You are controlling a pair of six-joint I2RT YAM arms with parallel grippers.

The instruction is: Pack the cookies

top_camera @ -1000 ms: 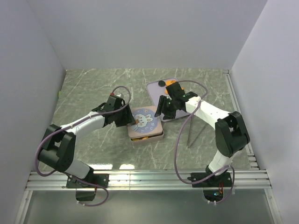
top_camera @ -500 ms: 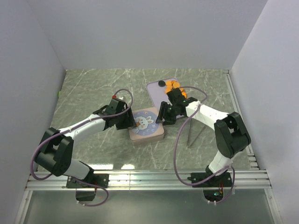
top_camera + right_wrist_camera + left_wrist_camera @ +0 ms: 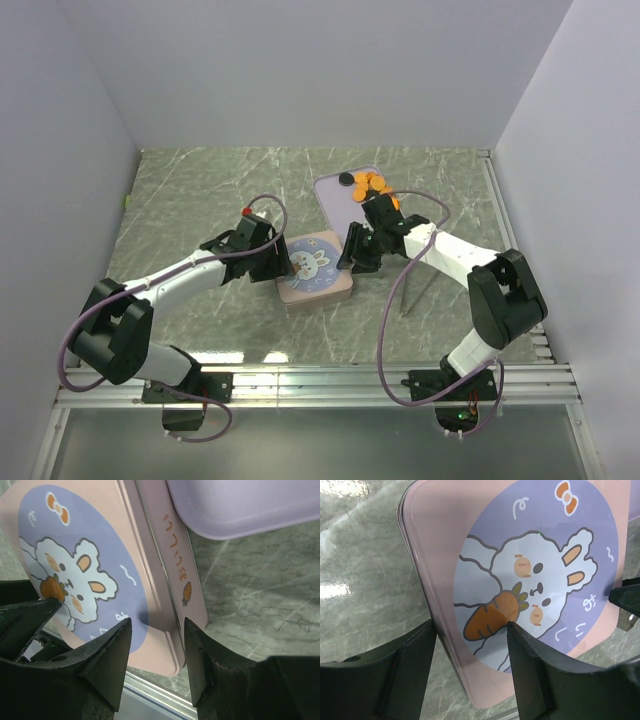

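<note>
On the green marble table, the cookies lie on the far tray, just behind the nearer right gripper; it and the left gripper stand open astride the shut tin.

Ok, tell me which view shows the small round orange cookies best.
The top external view: the small round orange cookies lie clustered on the lavender rectangular tray. Neither wrist view shows them; the right wrist catches only the tray's edge.
</note>
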